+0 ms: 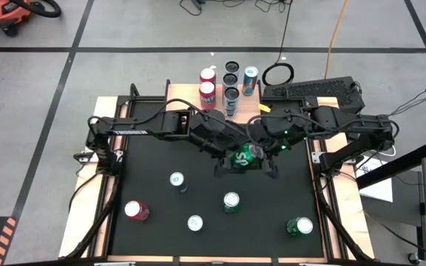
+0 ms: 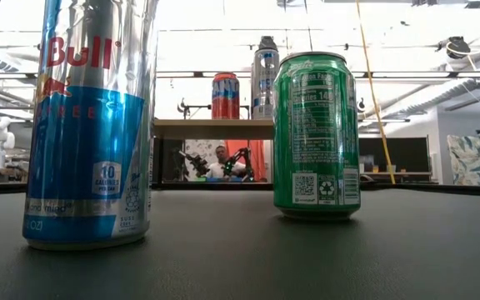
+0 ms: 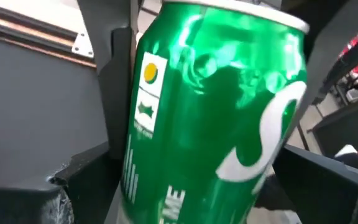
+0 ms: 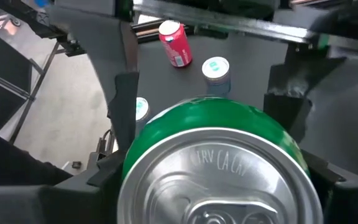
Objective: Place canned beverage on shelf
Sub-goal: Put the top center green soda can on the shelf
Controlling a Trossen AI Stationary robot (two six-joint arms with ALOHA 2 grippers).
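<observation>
A green canned beverage [image 1: 244, 157] hangs above the middle of the black table, between both arms. My right gripper [image 4: 216, 186] is shut on it and comes from the table's right. My left gripper [image 3: 185, 186] comes from the left and is open. Its fingers [image 4: 124, 93] stand on either side of the can's bottom half; I cannot tell whether they touch it. The shelf [image 1: 185, 91], a light-wood board at the table's far edge, carries several upright cans, among them a red can [image 1: 208, 77]. My right gripper pinches the green can's side wall near its top end [image 4: 143, 140] between its two fingers. The fingers slant down from the table's right. The can is lifted clear of the table and tilted, its silver top [image 4: 219, 177] toward my right wrist.
On the table stand a white-topped can [image 1: 177, 179], a red can [image 1: 136, 210], another white-topped can [image 1: 195, 222] and two green cans [image 1: 231, 201] [image 1: 299, 226]. A keyboard [image 1: 309, 91] lies beyond the far right corner. In the low view a blue-and-silver can [image 2: 90, 125] stands nearest.
</observation>
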